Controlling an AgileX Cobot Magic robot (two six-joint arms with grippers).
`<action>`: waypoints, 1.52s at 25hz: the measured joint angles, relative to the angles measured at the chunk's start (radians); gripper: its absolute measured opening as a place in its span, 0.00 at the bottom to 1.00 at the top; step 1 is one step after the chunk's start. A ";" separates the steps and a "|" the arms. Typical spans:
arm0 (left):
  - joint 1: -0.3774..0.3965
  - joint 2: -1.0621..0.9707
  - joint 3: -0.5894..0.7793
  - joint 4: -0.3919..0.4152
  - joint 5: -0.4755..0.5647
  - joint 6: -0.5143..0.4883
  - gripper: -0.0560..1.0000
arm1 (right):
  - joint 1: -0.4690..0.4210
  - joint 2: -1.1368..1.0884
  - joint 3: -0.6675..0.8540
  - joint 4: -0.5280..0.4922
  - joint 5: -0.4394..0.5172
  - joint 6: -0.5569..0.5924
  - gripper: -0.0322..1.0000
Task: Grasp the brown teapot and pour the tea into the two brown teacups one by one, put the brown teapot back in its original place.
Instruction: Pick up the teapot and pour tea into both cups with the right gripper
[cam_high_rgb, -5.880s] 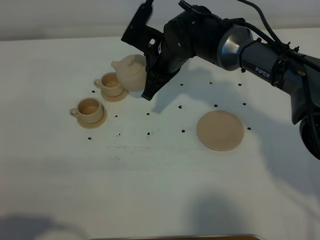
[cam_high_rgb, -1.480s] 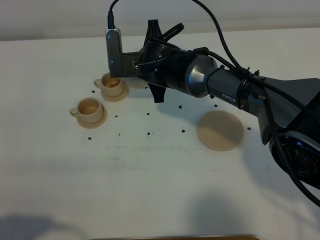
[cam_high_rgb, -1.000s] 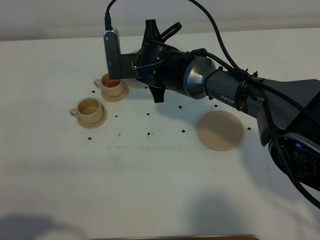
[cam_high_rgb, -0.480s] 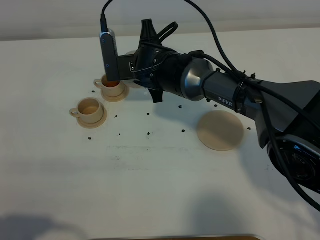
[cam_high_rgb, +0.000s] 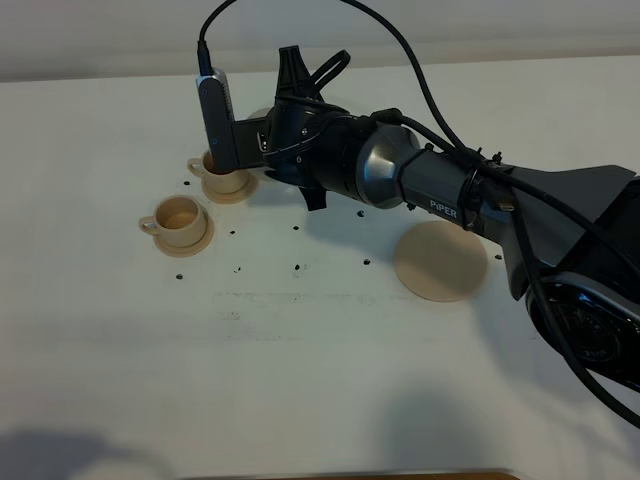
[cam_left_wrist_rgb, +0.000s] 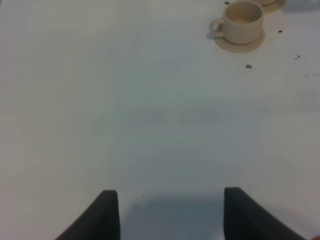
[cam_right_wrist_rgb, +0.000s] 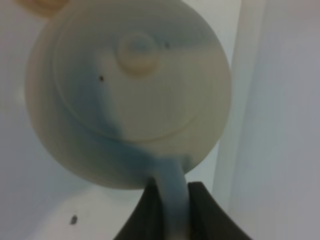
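My right gripper (cam_right_wrist_rgb: 170, 202) is shut on the loop handle of the brown teapot (cam_right_wrist_rgb: 125, 90), whose knobbed lid faces the wrist camera. In the high view the right arm reaches across to the left. It holds the teapot, mostly hidden behind the wrist with only a sliver showing (cam_high_rgb: 257, 115), tipped over the far teacup (cam_high_rgb: 224, 181). The near teacup (cam_high_rgb: 180, 214) stands on its saucer in front and to the left, and also shows in the left wrist view (cam_left_wrist_rgb: 243, 19). The round tan coaster (cam_high_rgb: 440, 262) lies bare to the right. My left gripper (cam_left_wrist_rgb: 170, 215) is open and empty above the table.
Small dark specks dot the white table (cam_high_rgb: 300, 330) around the cups and the coaster. The right arm's forearm (cam_high_rgb: 470, 190) and cables span from the right edge to the far cup. A dark rim shows at the table's front edge.
The right wrist has rolled further and shifted slightly left over the far teacup. Earlier the teapot sat upright beside that cup. The cups and the coaster have not moved.
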 joint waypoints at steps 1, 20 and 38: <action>0.000 0.000 0.000 0.000 0.000 0.000 0.55 | 0.000 0.000 0.000 -0.009 0.000 0.000 0.11; 0.000 0.000 0.000 0.000 0.000 0.000 0.55 | 0.000 0.000 0.000 -0.069 0.005 0.000 0.11; 0.000 0.000 0.000 0.000 0.000 0.000 0.55 | 0.013 0.000 0.000 -0.117 0.004 0.000 0.11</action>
